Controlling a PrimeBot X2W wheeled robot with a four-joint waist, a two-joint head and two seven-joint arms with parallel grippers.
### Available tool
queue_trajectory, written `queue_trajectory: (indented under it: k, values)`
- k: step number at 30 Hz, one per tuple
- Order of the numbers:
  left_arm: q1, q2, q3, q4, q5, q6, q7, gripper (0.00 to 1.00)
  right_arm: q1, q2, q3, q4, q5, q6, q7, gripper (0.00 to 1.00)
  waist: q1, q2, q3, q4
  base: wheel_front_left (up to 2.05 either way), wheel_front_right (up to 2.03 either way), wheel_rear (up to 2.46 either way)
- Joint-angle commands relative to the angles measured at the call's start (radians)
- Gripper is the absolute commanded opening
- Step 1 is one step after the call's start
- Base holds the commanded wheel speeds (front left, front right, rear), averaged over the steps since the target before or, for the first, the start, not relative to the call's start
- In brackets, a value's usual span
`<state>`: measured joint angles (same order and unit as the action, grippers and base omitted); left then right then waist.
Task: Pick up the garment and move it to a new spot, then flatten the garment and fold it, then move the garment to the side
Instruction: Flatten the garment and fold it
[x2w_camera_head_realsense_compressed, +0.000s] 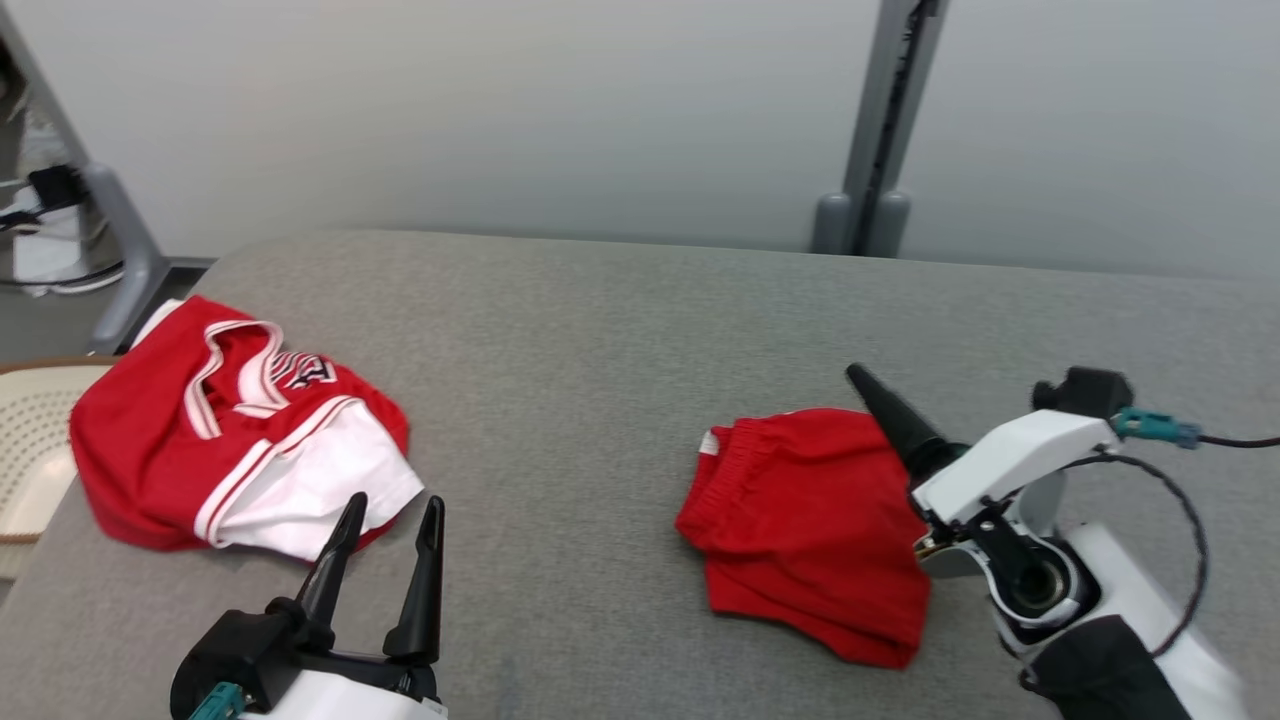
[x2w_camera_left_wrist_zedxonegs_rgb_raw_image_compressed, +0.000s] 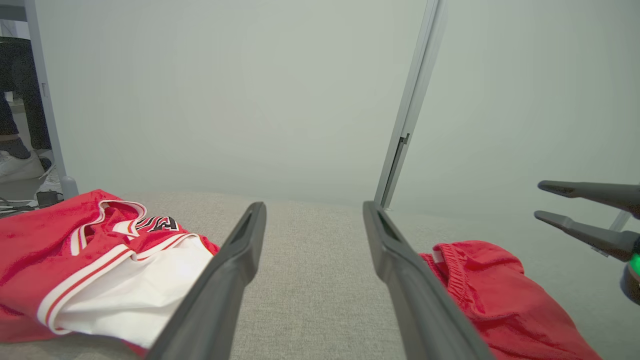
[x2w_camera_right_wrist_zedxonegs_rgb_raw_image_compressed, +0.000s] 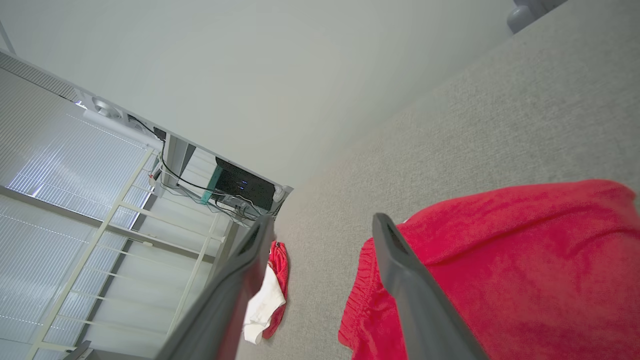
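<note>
Closest to me, the left gripper (x2w_camera_head_realsense_compressed: 395, 500) hangs low over the front of the grey table (x2w_camera_head_realsense_compressed: 600, 330). Its two dark fingers stand wide apart, and there is nothing between them.

On the other side, the right gripper (x2w_camera_right_wrist_zedxonegs_rgb_raw_image_compressed: 322, 220) is tipped over and points across the table. Its fingers are wide apart too, and it holds nothing. One finger sits right over the edge of the red shorts (x2w_camera_head_realsense_compressed: 810, 520). It does not touch the cloth.

The red shorts lie on the right part of the table, just beside that gripper. They look folded into a small, thick, slightly lumpy bundle, with the stretchy waistband on the left side. So I think the folding is done and the step in hand is moving them to the side. If they need to go further over, the right gripper must come down and pinch all the layers at once. Then it can move them without the fold falling open.

Further back on the left lies a red and white jersey (x2w_camera_head_realsense_compressed: 200, 430), all crumpled and well apart from the shorts. Behind the table stand a grey post (x2w_camera_head_realsense_compressed: 880, 120) and a pale wall.
</note>
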<state>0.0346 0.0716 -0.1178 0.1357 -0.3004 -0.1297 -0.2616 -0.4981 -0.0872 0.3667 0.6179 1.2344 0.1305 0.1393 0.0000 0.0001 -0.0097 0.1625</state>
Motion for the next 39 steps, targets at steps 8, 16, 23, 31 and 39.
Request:
queue_trajectory:
  k: [8,16,23,31,39]
  values:
    - [0.011,-0.003,0.064,-0.028,0.014,-0.001,-0.005,1.0,0.089,-0.17,0.043,-0.284,-0.174,0.001,-0.205,1.0,0.0,-0.0001,-0.015,-0.129,0.0,0.0,0.0]
    - [0.001,-0.004,0.123,-0.041,0.03,-0.001,-0.005,1.0,0.184,-0.205,-0.035,-0.376,-0.44,0.001,-0.376,1.0,0.0,-0.0001,-0.015,-0.176,0.0,0.0,0.0]
    - [0.017,-0.002,0.127,-0.041,0.099,0.031,-0.005,1.0,0.292,-0.144,-0.153,-0.4,-0.678,0.001,-0.403,1.0,0.0,-0.0001,-0.022,-0.176,0.0,0.0,0.0]
    - [0.035,-0.013,0.106,-0.039,0.118,0.033,-0.005,1.0,0.417,-0.025,-0.3,-0.437,-0.923,0.001,-0.405,1.0,0.0,-0.0001,-0.022,-0.162,0.0,0.0,0.0]
    - [0.037,-0.017,0.101,-0.021,0.135,0.036,-0.005,1.0,0.429,0.004,-0.318,-0.436,-0.989,0.001,-0.406,1.0,0.0,-0.0001,-0.019,-0.16,0.0,0.0,0.0]
